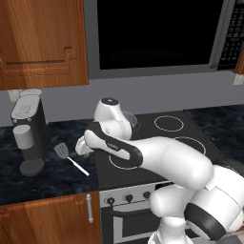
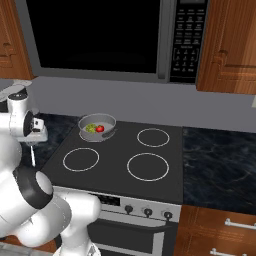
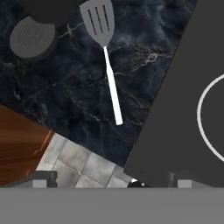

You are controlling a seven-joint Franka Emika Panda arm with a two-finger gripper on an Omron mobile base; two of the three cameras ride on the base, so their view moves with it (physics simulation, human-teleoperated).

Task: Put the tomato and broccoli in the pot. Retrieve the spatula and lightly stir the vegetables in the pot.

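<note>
The gripper (image 3: 109,183) is hanging over the dark marble counter (image 3: 61,100) with its jaws spread wide, holding nothing. Just beyond it the spatula (image 3: 107,57) is lying flat on the counter, beside the stove (image 3: 183,109). Farther back, the pot (image 2: 97,126) is sitting on the stove's rear left burner, seemingly holding the tomato (image 2: 100,128) and broccoli (image 2: 90,128).

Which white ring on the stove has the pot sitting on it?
The far ring on the left side. The pot covers it, holding the tomato and broccoli. The other three rings are bare white circles.
</note>
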